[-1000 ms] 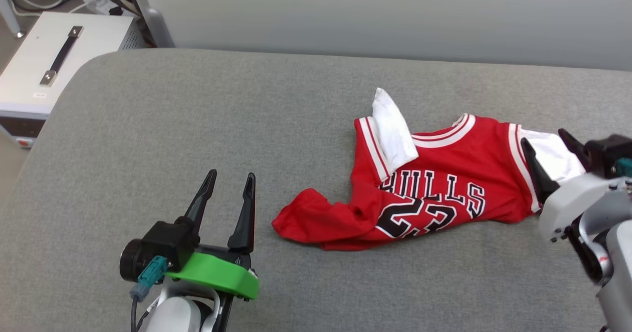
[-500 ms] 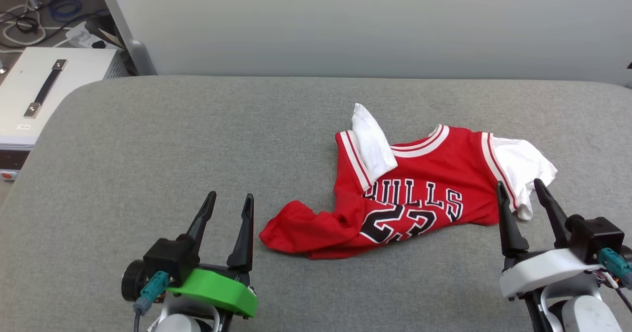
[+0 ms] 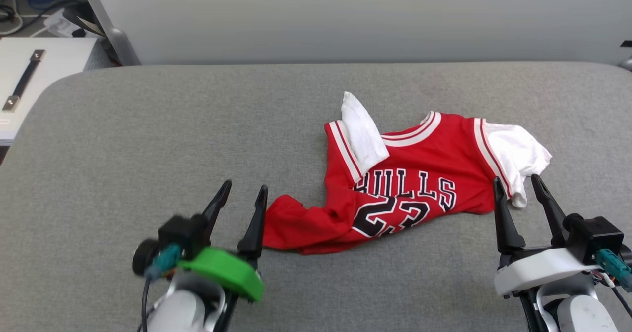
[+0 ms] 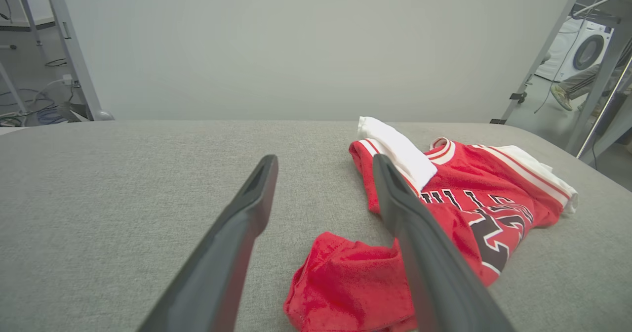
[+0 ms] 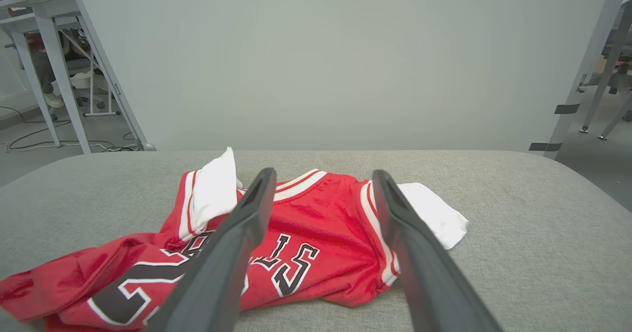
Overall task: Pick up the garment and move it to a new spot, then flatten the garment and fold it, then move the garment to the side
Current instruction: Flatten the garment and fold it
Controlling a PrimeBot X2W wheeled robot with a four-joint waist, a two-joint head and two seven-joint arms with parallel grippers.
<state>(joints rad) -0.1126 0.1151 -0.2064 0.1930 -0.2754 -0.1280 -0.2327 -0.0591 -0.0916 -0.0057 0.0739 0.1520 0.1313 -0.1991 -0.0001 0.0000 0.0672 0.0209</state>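
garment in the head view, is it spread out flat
No, the garment is rumpled: one white sleeve lies folded over its chest and its hem is bunched up.

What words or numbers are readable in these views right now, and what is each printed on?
"BULLS": black letters outlined in white, on the chest of the red garment; the folded red fabric hides part of the B.
"23": black number just below, distorted by wrinkles.
No other readable text.
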